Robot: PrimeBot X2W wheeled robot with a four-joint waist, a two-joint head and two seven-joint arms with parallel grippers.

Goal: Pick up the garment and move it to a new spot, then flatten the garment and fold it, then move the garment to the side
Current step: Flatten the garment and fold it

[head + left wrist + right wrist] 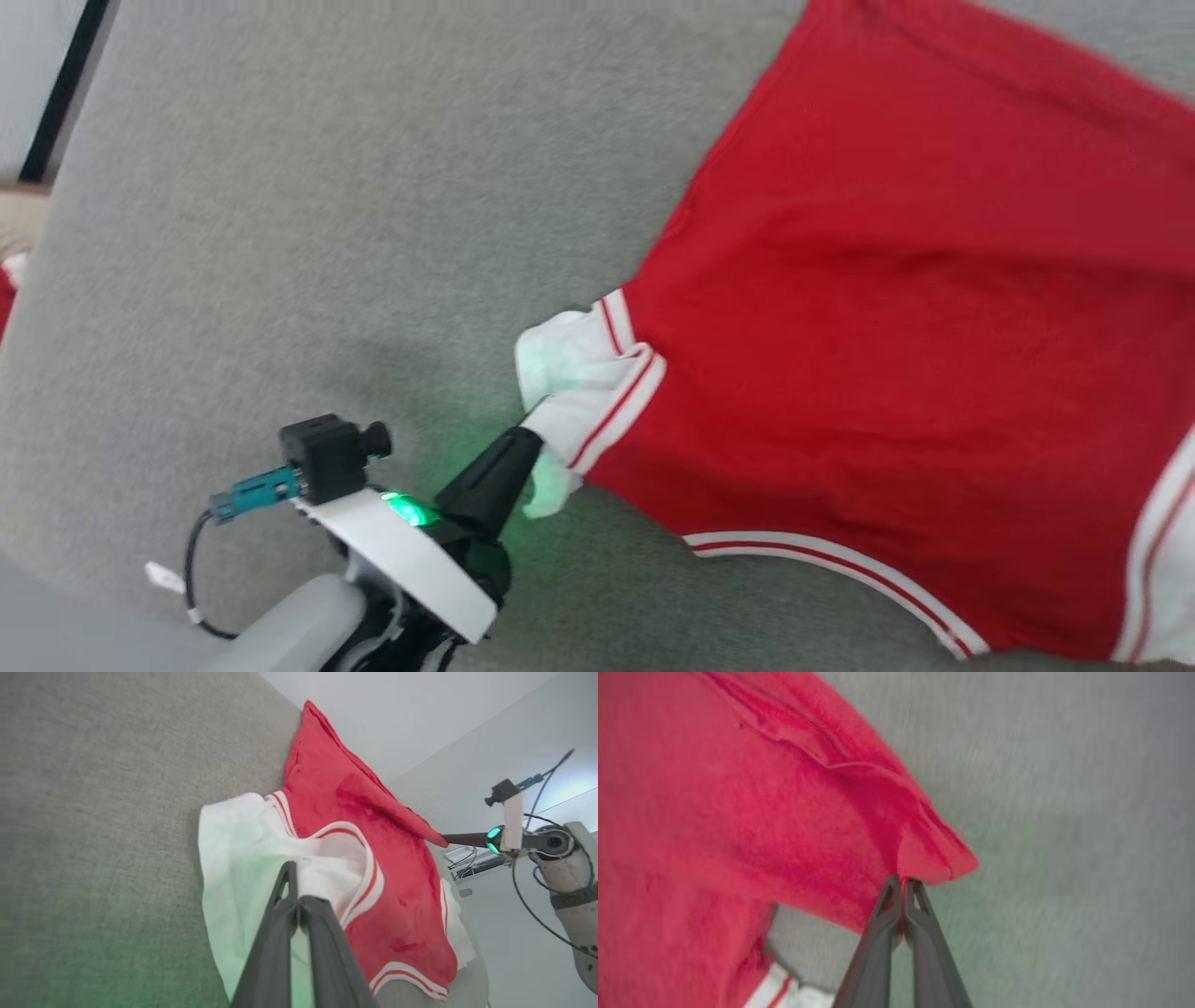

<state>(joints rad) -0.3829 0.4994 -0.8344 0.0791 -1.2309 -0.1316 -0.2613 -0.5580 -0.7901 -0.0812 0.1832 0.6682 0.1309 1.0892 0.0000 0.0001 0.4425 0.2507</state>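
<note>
Garment (887,308): red shirt lying across the grey worktop's (280,187) right side.
Left gripper (534,437): clamped on the white sleeve (579,364).
Right gripper (903,883): pinching a red hem corner (934,858).
Risk: either thin pinch may slip if the arms pull apart unevenly, bunching the fabric.

Red garment (887,280) on grey fabric surface (280,233)

The garment (887,308) is a bright red soft shirt with white sleeve panels and thin red-and-white striped trim, spread mostly flat with gentle wrinkles over a grey fabric surface (280,187). One white sleeve is bunched and pinched in the left end effector (534,443). A red corner is lifted, clamped in the right end effector (903,884).
</note>
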